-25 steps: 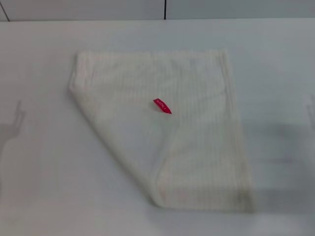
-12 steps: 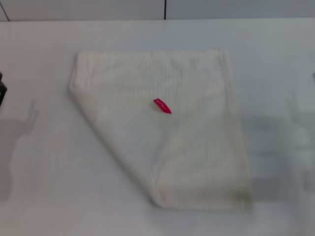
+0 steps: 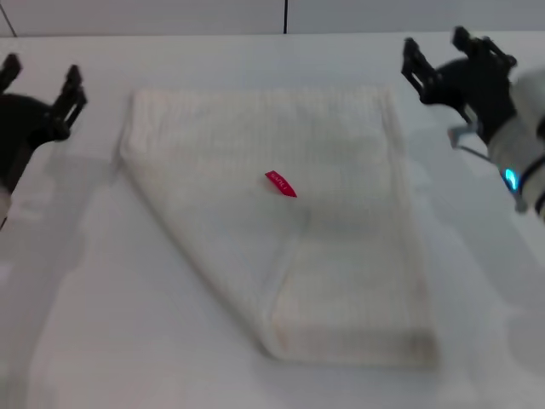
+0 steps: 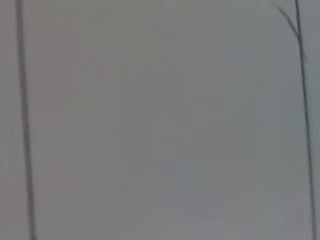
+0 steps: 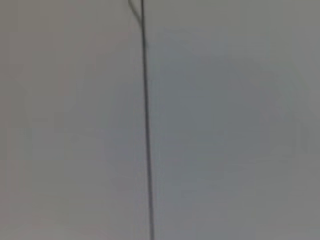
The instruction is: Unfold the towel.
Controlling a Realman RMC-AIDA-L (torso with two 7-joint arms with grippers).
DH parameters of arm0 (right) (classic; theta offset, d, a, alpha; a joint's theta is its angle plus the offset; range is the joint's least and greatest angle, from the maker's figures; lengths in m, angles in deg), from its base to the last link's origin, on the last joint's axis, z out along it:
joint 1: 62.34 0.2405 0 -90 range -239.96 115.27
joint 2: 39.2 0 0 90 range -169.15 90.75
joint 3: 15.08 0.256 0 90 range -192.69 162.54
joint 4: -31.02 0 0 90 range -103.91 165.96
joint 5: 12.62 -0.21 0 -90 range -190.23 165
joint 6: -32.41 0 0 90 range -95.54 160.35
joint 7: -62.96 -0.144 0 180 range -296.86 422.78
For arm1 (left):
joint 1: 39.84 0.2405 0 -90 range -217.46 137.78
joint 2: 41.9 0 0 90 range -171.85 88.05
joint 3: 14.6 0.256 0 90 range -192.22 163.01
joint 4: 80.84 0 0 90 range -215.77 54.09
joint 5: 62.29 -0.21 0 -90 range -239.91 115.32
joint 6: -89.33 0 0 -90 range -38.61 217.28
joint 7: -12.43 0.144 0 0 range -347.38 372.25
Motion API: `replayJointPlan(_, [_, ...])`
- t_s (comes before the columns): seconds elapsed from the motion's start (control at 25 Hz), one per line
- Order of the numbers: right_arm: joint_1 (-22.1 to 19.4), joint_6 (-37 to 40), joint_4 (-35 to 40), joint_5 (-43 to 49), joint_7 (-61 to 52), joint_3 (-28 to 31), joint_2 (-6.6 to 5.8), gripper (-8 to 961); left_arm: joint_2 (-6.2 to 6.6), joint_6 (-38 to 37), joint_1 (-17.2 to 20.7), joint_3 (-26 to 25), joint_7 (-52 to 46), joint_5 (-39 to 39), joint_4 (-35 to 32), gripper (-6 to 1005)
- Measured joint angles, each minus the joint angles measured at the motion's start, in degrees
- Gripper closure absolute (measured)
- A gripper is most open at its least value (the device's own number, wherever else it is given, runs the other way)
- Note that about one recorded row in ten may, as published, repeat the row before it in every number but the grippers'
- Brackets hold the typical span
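The cream-white towel (image 3: 281,213) lies folded on the white table (image 3: 85,324), its near-left corner turned over along a diagonal fold. A small red-pink label tag (image 3: 281,184) sits near its middle. My left gripper (image 3: 41,78) is open and hovers just left of the towel's far-left corner. My right gripper (image 3: 434,53) is open and hovers just right of the towel's far-right corner. Neither touches the towel. Both wrist views show only grey wall panels with dark seams.
A grey wall with a dark vertical seam (image 3: 285,15) runs behind the table's far edge. Bare table surface lies to the left of, to the right of and in front of the towel.
Both arms have come into the head view, the left at the far left and the right at the far right. The towel has not moved.
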Motion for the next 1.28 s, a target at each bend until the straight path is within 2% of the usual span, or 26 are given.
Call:
replayJointPlan(0.08, [0.51,13.92,5.15,0.17,1.42,7.13,1.22,397,0.78,10.3,0.85,-0.98,-0.9,-1.39,7.76,238])
replayJointPlan(0.16, [2.56,30.24,8.06,0.24,2.34,16.22,3.23,407,1.79,19.52,1.24,-1.45,-2.04,-2.44,14.86,236])
replayJointPlan(0.2, [4.16,37.46,8.53,0.24,2.34,20.43,3.84,412,2.26,23.36,1.26,-1.55,-2.43,-2.71,17.52,236])
replayJointPlan(0.24, [6.72,45.38,8.41,0.24,1.61,25.35,4.26,418,2.26,23.36,1.26,-1.55,-2.43,-2.71,17.52,235])
replayJointPlan(0.28, [9.57,52.25,7.88,0.36,0.2,29.49,4.29,423,3.07,29.52,1.06,-1.57,-2.75,-2.86,21.74,234])
replayJointPlan(0.32, [12.6,57.73,6.31,1.02,-1.57,33.07,4.14,428,3.07,29.52,1.06,-1.57,-2.75,-2.86,21.74,234])
replayJointPlan(0.36, [15.8,63.3,4.58,2.26,-3.57,36.85,3.92,433,4.17,42.2,-0.12,-1.6,-2.36,-2.68,28.94,233])
replayJointPlan(0.4, [18.98,67.84,2.11,4.19,-5.13,40.5,3.8,438,4.35,45.17,-0.52,-1.61,-2.11,-2.61,30.19,233])
replayJointPlan(0.52, [27.01,76.03,-4.42,12.1,-7.22,48.96,3.8,617,4.66,59.15,-3.26,-1.99,0.52,-1.35,35.47,233])
replayJointPlan(0.56, [30.95,79.29,-7.55,15.63,-7.52,51.94,3.86,677,3.79,67.56,-5.16,-3.5,4.21,0.95,37.74,233])
replayJointPlan(0.6, [30.95,79.29,-7.55,15.63,-7.52,51.94,3.86,733,3.79,67.56,-5.16,-3.5,4.21,0.95,37.74,234])
replayJointPlan(0.64, [32.39,80.13,-8.73,16.36,-7.67,52.53,3.77,788,2.88,71.18,-5.94,-4.89,7.12,2.46,38.32,234])
replayJointPlan(0.72, [34.46,81.22,-10.35,17.07,-8.01,53.17,3.37,899,-0.3,79.08,-7.39,-9.22,15.79,7.08,39.11,234])
replayJointPlan(0.76, [36.67,82.45,-12.11,17.5,-8.53,53.93,2.7,904,-1.82,81.99,-7.88,-11.22,19.51,8.89,39.27,234])
replayJointPlan(0.8, [36.67,82.45,-12.11,17.5,-8.53,53.93,2.7,909,-1.82,81.99,-7.88,-11.22,19.51,8.89,39.27,234])
replayJointPlan(0.88, [39.29,84.0,-14.84,18.29,-9.21,54.68,2.0,919,-4.03,88.44,-9.25,-15.13,28.15,14.39,39.14,234])
replayJointPlan(0.96, [41.75,85.0,-17.99,18.9,-9.44,55.07,1.24,929,-3.68,89.78,-10.06,-14.69,30.53,17.35,38.82,234])
replayJointPlan(1.04, [43.84,85.46,-21.12,19.87,-9.44,55.17,0.83,939,-3.88,90.15,-10.0,-14.01,32.17,17.93,38.53,234])
replayJointPlan(1.28, [48.8,84.09,-30.95,23.22,-9.41,54.88,0.76,954,-4.08,88.39,-10.28,-9.63,33.28,17.89,36.4,235])
